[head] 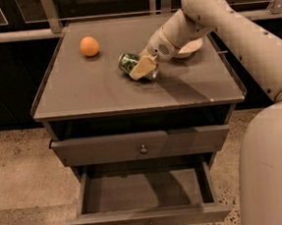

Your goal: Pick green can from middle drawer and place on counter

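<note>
Camera view has the green can (128, 63) up on the worktop (95, 96), a little behind its middle. It is tipped onto its side, with its long axis running roughly from the far left down toward the near right, so one end points loosely toward the orange ball (89, 46). My gripper (143, 68) sits at the can's right-hand end, coming in from the right. One tan finger pad (141, 69) crosses the can's near side, and I read the gripper as narrowed and clasped on the can. I cannot tell whether the can bears fully on the worktop or hangs just off it, though its shadow lies close underneath. If it is down, my judgement is that the next move is to lift it up off the worktop, still held. A can on its side may roll, and there is flat grey surface to its left and front. The orange ball sits well apart near the far-left corner, and a shallow pale dish (190, 48) lies just behind my forearm (178, 30). Below the worktop the top drawer (109, 148) has a dark open gap above its front, and the middle drawer (140, 218) stands pulled out with no can visible in it. Speckled floor (17, 164) spreads around the cabinet, with a dark railing (51, 11) behind.
</note>
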`<action>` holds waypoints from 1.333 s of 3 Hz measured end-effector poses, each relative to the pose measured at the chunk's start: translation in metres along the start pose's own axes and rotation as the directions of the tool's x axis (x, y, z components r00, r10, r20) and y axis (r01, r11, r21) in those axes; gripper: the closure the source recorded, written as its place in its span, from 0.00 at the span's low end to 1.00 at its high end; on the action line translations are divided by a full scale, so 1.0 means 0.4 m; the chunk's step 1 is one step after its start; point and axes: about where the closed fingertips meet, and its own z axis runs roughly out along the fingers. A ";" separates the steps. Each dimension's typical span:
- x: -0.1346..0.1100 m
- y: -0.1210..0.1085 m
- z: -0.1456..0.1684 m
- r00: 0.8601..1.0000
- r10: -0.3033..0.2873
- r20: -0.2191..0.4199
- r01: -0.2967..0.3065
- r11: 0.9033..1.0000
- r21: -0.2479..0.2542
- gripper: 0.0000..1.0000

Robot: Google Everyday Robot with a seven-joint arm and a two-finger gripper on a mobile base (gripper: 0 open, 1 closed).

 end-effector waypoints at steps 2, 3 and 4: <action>0.020 0.049 -0.100 0.994 0.081 0.079 -0.083 0.996 0.027 1.00; 0.013 0.164 -0.252 0.968 0.173 0.181 -0.196 0.973 0.119 1.00; 0.064 0.265 -0.315 0.934 0.270 0.233 -0.312 0.935 0.166 1.00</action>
